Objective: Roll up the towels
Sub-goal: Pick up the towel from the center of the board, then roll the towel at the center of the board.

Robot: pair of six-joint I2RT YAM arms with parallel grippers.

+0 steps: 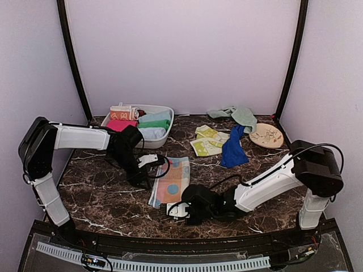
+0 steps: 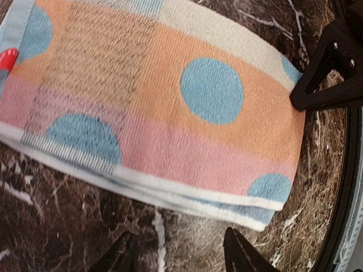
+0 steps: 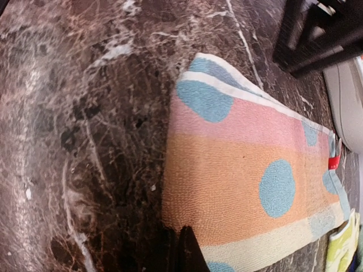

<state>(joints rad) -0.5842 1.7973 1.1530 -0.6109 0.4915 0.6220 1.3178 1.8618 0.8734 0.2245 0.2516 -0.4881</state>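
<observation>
A folded towel [image 1: 170,181] with pink, orange and cream stripes and blue dots lies flat on the dark marble table [image 1: 102,198]. My right gripper [image 1: 170,208] is at its near short end. In the right wrist view the right gripper [image 3: 180,249] is shut, with the edge of the towel [image 3: 238,170] pinched at its tips. My left gripper [image 1: 148,160] hovers at the towel's left long side. In the left wrist view the left gripper [image 2: 181,255] is open over bare marble, just off the folded edge of the towel [image 2: 170,113], with nothing between its fingers.
A white oval tub [image 1: 167,109] at the back left holds rolled towels. Loose towels lie at the back right: yellow-green [image 1: 208,141], dark blue [image 1: 233,148], mint [image 1: 235,115]. A round beige disc [image 1: 266,136] sits at the far right.
</observation>
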